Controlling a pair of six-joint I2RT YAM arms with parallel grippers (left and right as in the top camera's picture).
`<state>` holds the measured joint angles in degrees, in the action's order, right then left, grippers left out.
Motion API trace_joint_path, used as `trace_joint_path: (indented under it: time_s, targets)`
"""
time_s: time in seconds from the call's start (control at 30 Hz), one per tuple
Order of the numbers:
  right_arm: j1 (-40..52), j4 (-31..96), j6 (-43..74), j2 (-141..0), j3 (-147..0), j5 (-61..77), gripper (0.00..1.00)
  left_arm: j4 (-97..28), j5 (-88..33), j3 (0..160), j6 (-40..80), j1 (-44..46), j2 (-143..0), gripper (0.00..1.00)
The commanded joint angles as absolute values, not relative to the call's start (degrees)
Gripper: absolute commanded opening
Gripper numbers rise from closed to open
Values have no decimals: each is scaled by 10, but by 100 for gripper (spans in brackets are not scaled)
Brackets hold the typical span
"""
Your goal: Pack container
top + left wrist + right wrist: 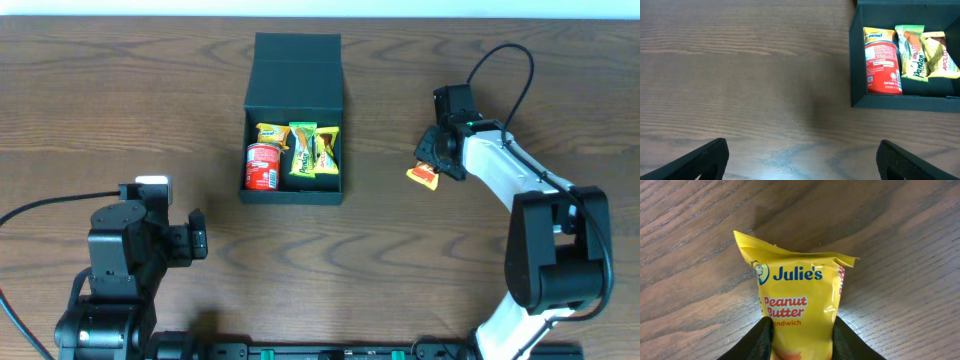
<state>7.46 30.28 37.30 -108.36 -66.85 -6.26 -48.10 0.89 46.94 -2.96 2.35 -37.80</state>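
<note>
The dark teal container stands at the table's middle back, its flap lid open behind it. Inside lie a red can, a yellow packet and green and yellow packets. The container also shows in the left wrist view, at the upper right. My right gripper is right of the container and shut on a yellow Julie's peanut butter sandwich packet, seen also in the overhead view. My left gripper is open and empty over bare wood at the front left.
The wooden table spreads around the container. The right arm's black cable loops above the table at the back right.
</note>
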Motion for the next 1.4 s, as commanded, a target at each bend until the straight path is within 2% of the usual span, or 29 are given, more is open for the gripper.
trace_joint_path:
  time_s: [0.0, 0.33, 0.57, 0.77, 1.1, 1.37]
  targets:
    - [72, 301, 381, -1080, -666, -76, 33, -479, 20, 467, -26, 22, -375, 96]
    - [72, 302, 352, -1080, -667, -75, 26, -477, 20, 467, -26, 22, -375, 96]
    - [72, 321, 233, -1080, -691, -22, 26, -477, 20, 467, -26, 22, -375, 96]
    - [81, 389, 159, -1080, -778, -19, 24, -470, 34, 467, -26, 22, -375, 96]
    - [152, 451, 92, -1080, -926, -10, 25, -464, 50, 467, -26, 22, -375, 95]
    - [242, 455, 80, -1080, -956, -11, 25, -464, 51, 467, -26, 22, -375, 96]
